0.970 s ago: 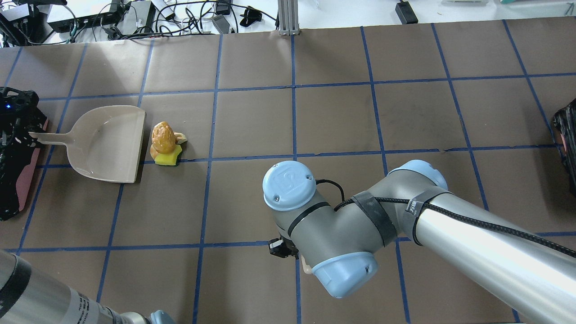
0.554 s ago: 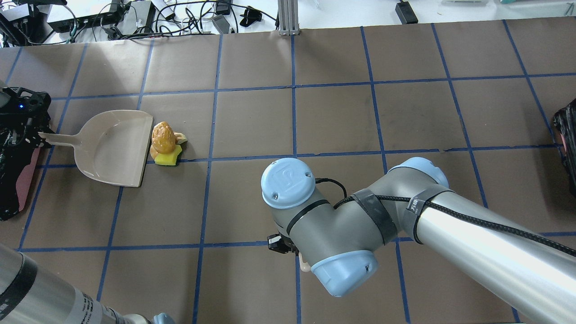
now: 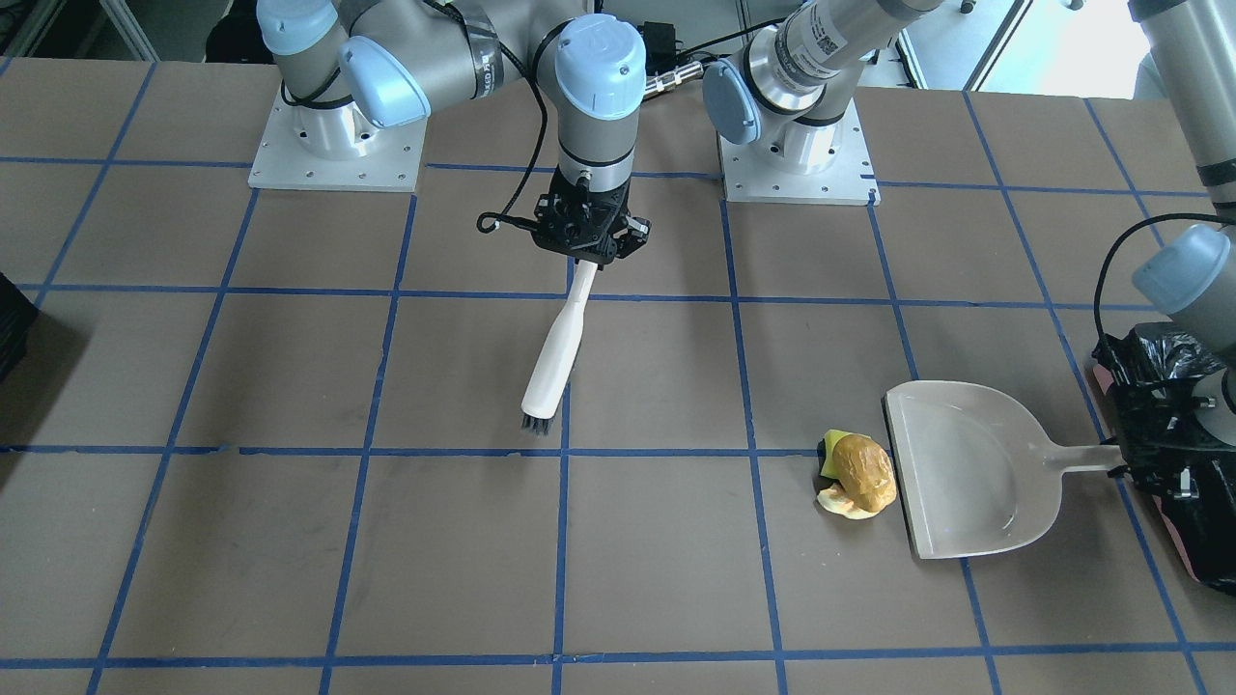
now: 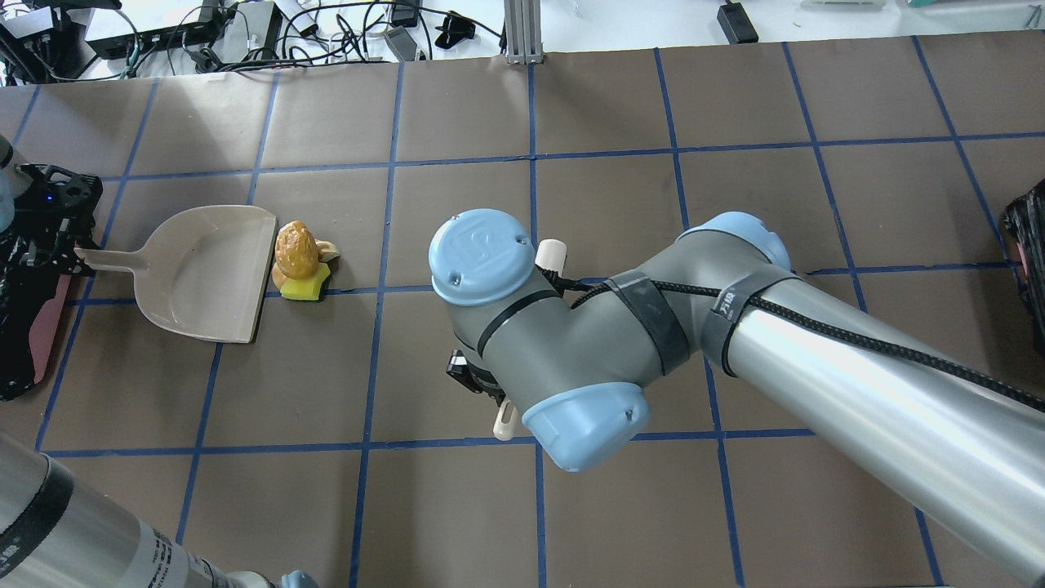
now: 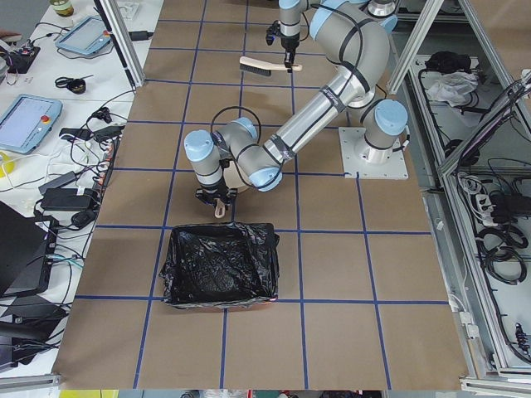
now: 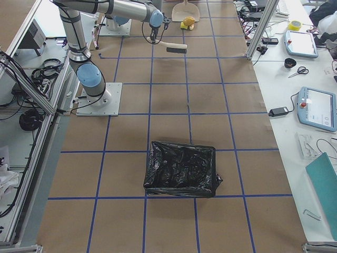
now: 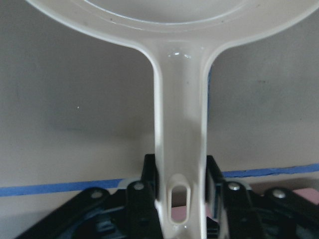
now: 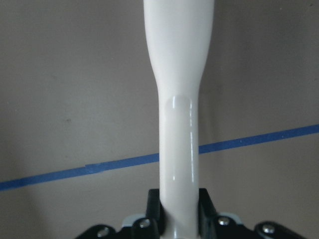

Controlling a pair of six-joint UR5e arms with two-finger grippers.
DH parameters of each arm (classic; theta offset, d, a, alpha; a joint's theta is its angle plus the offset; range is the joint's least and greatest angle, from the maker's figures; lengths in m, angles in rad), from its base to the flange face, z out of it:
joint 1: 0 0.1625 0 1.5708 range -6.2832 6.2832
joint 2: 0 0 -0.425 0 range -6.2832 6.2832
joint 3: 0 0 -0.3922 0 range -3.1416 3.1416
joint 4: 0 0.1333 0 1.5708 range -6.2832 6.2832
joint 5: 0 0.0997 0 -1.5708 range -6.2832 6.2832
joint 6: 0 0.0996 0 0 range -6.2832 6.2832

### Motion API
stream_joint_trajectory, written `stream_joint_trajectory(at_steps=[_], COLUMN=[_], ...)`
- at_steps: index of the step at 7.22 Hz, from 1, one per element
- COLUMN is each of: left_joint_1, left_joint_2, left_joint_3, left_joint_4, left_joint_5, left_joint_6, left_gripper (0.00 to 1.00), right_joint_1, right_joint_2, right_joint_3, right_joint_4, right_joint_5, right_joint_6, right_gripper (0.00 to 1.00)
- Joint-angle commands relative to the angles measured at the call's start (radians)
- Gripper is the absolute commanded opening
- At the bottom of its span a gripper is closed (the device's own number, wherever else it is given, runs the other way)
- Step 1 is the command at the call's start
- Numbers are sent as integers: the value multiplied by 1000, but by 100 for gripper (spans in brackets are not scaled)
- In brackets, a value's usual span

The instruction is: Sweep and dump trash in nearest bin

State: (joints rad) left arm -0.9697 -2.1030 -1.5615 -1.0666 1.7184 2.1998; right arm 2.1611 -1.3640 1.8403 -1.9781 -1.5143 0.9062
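The trash lies in one small heap: a golden-brown lump, a pale pastry piece and a yellow-green wedge; the heap also shows in the overhead view. The beige dustpan lies flat with its lip right against the heap. My left gripper is shut on the dustpan's handle. My right gripper is shut on a white brush, bristles down and well short of the heap. The bin, black-bagged with a pink side, stands just behind my left gripper.
A second black-bagged bin stands at the table's other end, at the overhead view's right edge. My right arm reaches over the table's middle. Cables and boxes lie beyond the far edge.
The dustpan has slid toward the trash until its lip meets the heap. My right arm has swung forward and to the left, carrying the brush nearer the trash.
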Motion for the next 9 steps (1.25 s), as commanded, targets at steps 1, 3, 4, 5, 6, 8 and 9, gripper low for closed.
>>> stream_joint_trajectory(at_steps=[1, 3, 4, 5, 6, 8, 9], left_joint_1=[-20, -24, -32, -47, -58, -60, -60], left_joint_2=[-6, -6, -6, -3, -5, -9, -9], left_joint_3=[0, 0, 0, 0, 0, -2, -2], left_joint_4=[7, 34, 34, 36, 39, 50, 50], left_joint_5=[24, 74, 87, 122, 127, 142, 145], left_joint_6=[-11, -9, -11, -14, -14, -28, -34], left_gripper=[0, 0, 0, 0, 0, 0, 0], right_joint_1=[54, 110, 141, 178, 204, 238, 259], right_joint_2=[113, 288, 351, 397, 425, 483, 535], right_joint_3=[-170, -382, -467, -524, -559, -639, -703], right_joint_4=[4, 30, 39, 38, 39, 38, 41], right_joint_5=[62, 59, 60, 62, 60, 57, 52], right_joint_6=[156, 262, 360, 476, 544, 685, 730], right_gripper=[0, 0, 0, 0, 0, 0, 0])
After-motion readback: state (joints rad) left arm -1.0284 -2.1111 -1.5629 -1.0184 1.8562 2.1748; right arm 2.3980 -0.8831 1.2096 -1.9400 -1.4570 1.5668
